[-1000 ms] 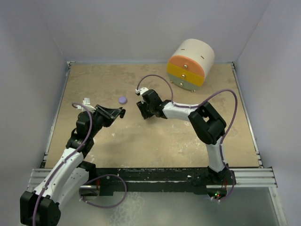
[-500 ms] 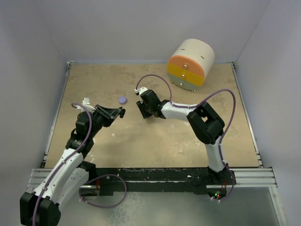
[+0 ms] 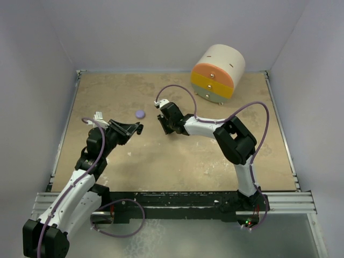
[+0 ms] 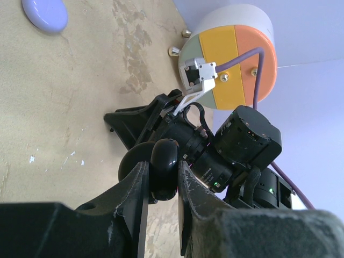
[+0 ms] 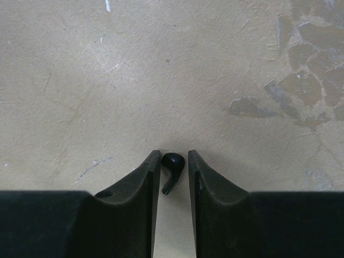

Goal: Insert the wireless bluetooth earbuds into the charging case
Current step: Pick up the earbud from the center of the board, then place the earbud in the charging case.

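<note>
From above, the left end effector point(image 3: 138, 129) and the right end effector point(image 3: 163, 129) sit mid-counter point(image 3: 188, 161), near each other. A lilac puck point(image 3: 140, 114) lies just beyond them, and open mottled surface runs to the edges.

The left wrist view shows the fingers clamped on a glossy black rounded charging case.

In the right wrist view, the gap is narrow. The black earbud point(image 5: 172, 161) lies on the counter between the tips, but I cannot tell if they touch it.

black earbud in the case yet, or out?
Out. Black earbud sits inside right gripper, only table behind it; left gripper pinches the black round case elsewhere.
</note>
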Controlling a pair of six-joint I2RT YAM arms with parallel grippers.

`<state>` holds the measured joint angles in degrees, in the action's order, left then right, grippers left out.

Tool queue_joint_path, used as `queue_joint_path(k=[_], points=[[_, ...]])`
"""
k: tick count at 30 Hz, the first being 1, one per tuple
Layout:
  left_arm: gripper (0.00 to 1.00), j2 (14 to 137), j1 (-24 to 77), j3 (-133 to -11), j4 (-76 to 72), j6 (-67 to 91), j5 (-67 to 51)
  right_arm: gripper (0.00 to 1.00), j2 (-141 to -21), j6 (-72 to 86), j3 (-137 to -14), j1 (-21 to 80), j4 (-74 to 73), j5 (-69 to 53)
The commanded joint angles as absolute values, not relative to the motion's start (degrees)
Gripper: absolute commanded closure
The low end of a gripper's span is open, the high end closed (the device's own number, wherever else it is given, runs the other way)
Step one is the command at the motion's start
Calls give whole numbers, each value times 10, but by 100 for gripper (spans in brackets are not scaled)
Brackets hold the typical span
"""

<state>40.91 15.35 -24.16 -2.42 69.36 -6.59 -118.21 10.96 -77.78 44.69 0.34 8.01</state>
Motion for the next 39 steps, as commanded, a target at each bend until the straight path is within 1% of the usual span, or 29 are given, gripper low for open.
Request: queue_joint_path(k=[1,8,11,13,14,22,28,33,39], points=[[100,408,147,-252,-53,690,-66,73,-1195,119,-787,452,-24,81],[100,422,148,-252,-63,690,-70,88,-1185,123,-792,452,-32,89],[100,428,148,-251,-71,692,-72,93,-1171,131,-793,452,-31,97],[100,436,148,-250,-78,694,-75,99,-1150,134,-786,452,-8,97],[100,440,148,-250,-82,696,-78,100,-1135,133,-780,452,9,91],[100,502,148,-239,-159,734,-107,100,-989,135,-685,452,170,139],[100,565,148,-256,-214,773,-124,100,-899,133,-603,452,285,157],[100,613,149,-282,-241,805,-133,100,-873,115,-572,452,341,137],[100,676,161,-290,-319,872,-144,100,-859,90,-542,465,398,125]])
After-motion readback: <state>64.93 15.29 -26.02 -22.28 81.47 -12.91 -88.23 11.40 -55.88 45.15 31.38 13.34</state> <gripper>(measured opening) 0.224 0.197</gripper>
